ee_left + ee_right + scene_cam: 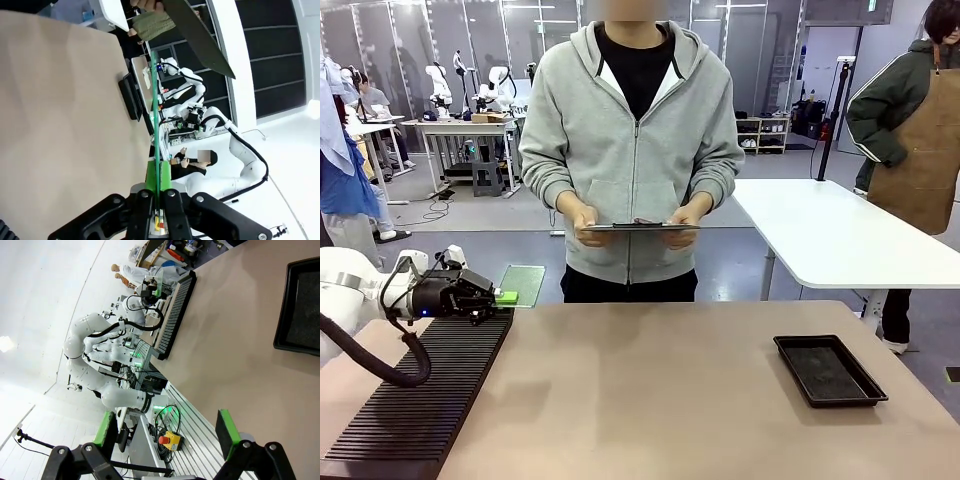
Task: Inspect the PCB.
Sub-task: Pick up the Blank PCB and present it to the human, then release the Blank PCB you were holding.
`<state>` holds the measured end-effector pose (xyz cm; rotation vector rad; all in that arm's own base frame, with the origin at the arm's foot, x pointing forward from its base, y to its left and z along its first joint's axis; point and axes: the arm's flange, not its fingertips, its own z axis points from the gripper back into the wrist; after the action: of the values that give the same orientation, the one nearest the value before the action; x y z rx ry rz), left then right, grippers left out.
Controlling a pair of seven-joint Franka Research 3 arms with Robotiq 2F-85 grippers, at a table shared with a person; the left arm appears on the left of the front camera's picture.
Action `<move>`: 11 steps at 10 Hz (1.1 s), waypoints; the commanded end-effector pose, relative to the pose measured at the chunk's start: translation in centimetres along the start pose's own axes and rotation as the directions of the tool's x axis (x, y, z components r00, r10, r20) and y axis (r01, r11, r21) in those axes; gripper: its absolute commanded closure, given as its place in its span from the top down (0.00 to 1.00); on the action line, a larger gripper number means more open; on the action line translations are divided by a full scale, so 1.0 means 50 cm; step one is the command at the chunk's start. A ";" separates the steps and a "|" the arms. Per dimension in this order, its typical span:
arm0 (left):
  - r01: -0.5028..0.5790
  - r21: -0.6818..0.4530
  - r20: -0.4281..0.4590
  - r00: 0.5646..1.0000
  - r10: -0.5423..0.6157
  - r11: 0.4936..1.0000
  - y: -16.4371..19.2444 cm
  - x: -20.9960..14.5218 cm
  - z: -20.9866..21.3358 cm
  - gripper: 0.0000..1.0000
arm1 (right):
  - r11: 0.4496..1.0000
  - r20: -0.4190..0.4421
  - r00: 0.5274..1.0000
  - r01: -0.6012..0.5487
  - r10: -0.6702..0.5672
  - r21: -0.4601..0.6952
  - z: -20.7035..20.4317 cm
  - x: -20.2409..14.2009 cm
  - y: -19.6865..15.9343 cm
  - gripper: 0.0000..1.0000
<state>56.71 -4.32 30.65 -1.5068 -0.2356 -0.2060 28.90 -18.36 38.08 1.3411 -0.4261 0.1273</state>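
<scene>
The PCB (524, 284), a thin pale green board, is held by its near edge above the far end of the black slotted rack (425, 395). My left gripper (503, 297) is shut on it, reaching in level from the left. In the left wrist view the PCB (155, 115) shows edge-on as a thin green line rising from between the green pads (151, 176). My right gripper (165, 432) stands open with nothing between its fingers, high over the table.
A person at the far side holds a dark flat tablet (640, 227) in both hands. A shallow black tray (828, 370) lies at the right of the table (650, 400). The rack (175, 310) and tray (300, 305) also appear in the right wrist view.
</scene>
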 end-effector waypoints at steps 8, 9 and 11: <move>-0.031 0.005 -0.014 0.999 0.031 1.000 0.002 -0.002 -0.001 0.03 | 1.000 0.003 1.000 -0.003 0.003 0.005 0.002 -0.001 0.001 1.00; -0.031 0.005 -0.014 0.999 0.031 1.000 0.002 -0.002 -0.001 0.03 | 1.000 0.003 1.000 -0.003 0.003 0.005 0.002 -0.001 0.001 1.00; -0.031 0.005 -0.014 0.999 0.031 1.000 0.002 -0.002 -0.001 0.03 | 1.000 0.003 1.000 -0.003 0.003 0.005 0.002 -0.001 0.001 1.00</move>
<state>56.65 -4.28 30.55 -1.4978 -0.1967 -0.1967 28.90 -18.36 38.08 1.3411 -0.4262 0.1272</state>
